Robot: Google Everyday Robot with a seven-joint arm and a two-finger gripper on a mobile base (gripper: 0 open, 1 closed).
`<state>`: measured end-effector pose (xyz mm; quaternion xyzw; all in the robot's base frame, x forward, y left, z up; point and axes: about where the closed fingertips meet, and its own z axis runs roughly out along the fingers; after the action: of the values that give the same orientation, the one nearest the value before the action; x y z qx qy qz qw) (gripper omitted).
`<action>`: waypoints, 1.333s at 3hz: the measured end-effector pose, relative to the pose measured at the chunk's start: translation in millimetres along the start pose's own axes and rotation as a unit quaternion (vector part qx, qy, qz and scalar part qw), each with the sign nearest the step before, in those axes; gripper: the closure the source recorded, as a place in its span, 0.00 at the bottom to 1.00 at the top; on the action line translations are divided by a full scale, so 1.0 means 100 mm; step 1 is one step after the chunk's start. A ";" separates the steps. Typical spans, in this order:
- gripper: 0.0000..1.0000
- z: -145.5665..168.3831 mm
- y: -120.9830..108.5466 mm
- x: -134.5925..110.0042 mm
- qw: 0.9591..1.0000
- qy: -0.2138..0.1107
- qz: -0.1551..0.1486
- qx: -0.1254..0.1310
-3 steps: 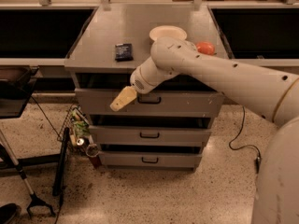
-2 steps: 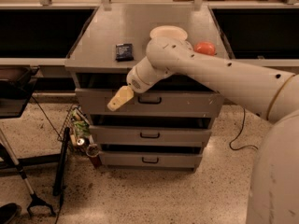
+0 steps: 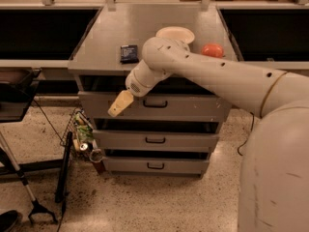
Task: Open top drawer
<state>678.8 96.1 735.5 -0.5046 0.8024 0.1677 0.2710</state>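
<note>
Three grey drawers (image 3: 193, 140) stack under the counter (image 3: 106, 37), and the gripper (image 3: 120, 104) hangs before the top drawer (image 3: 193, 109), just left of its black handle (image 3: 155, 103), likely lined up to hook it and pull, though whether it is spread or pinched I cannot tell.
</note>
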 end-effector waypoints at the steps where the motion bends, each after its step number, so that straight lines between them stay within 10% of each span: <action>1: 0.00 0.09 0.05 -0.04 1.000 0.014 -0.014 -0.008; 4: 0.00 0.53 0.29 -0.30 0.988 0.094 -0.114 -0.052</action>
<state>677.0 158.5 711.3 -0.6195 0.7517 0.1296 0.1853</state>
